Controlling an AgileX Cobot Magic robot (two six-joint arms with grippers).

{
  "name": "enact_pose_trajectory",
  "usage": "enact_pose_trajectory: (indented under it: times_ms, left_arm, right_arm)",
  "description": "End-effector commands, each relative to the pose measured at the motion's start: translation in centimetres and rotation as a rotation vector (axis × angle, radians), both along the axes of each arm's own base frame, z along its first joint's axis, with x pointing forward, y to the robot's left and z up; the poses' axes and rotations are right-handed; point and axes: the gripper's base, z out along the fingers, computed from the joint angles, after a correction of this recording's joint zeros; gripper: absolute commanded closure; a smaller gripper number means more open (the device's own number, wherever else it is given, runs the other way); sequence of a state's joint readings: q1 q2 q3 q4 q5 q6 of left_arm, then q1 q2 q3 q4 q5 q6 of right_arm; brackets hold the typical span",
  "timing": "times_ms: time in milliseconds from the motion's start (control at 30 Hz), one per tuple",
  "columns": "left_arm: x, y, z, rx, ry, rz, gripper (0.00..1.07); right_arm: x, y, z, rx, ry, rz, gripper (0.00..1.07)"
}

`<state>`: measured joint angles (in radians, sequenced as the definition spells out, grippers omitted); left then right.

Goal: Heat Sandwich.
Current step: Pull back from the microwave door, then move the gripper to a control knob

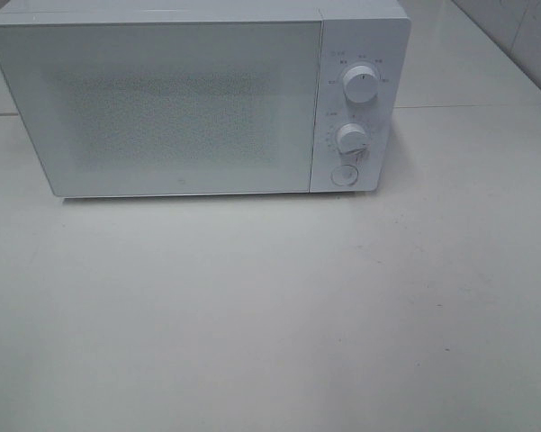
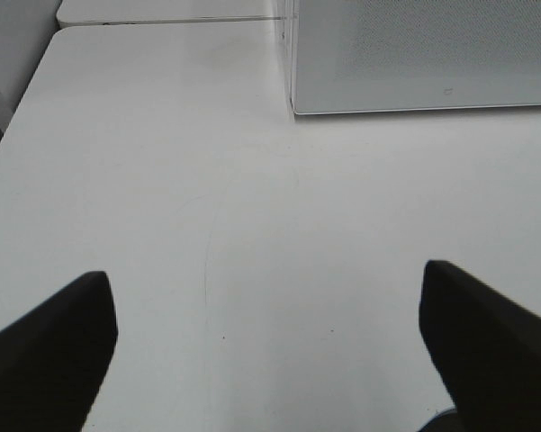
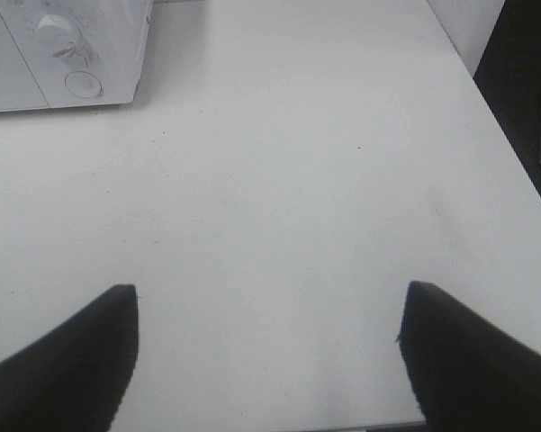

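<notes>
Over the left side of the surface [image 1: 270, 315], the left end effector [image 2: 263, 273] is spread, gripping nothing. At the rear edge stands the white microwave [image 1: 162, 99], door closed. Over the right side, the right end effector [image 3: 270, 288] is spread and unloaded. The sandwich is not visible in any view.

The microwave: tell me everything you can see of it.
The microwave is a white box, its door shut; the door's speckled window hides the inside. The panel beside the door carries an upper knob and a lower knob, both round and white, above a round button. It stands on the white table, front facing the camera. Only the table touches it.
</notes>
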<state>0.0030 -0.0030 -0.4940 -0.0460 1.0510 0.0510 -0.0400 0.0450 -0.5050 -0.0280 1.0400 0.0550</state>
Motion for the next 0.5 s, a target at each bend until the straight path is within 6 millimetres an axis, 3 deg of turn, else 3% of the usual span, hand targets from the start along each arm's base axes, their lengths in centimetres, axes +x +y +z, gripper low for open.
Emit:
enact_pose_trajectory:
  times_ms: [33,233,500]
  left_arm:
    - [-0.3,0.0,0.0,-0.005,-0.033,-0.002,0.23]
    - [-0.3,0.0,0.0,-0.005,-0.033,-0.002,0.23]
    - [-0.3,0.0,0.0,-0.005,-0.033,-0.002,0.23]
  right_arm:
    - [0.6,-0.1,0.7,-0.011,-0.001,-0.003,0.31]
    - [1.8,-0.1,1.6,-0.018,-0.051,0.002,0.33]
    - [3.7,-0.1,3.6,-0.034,-0.275,0.022,0.33]
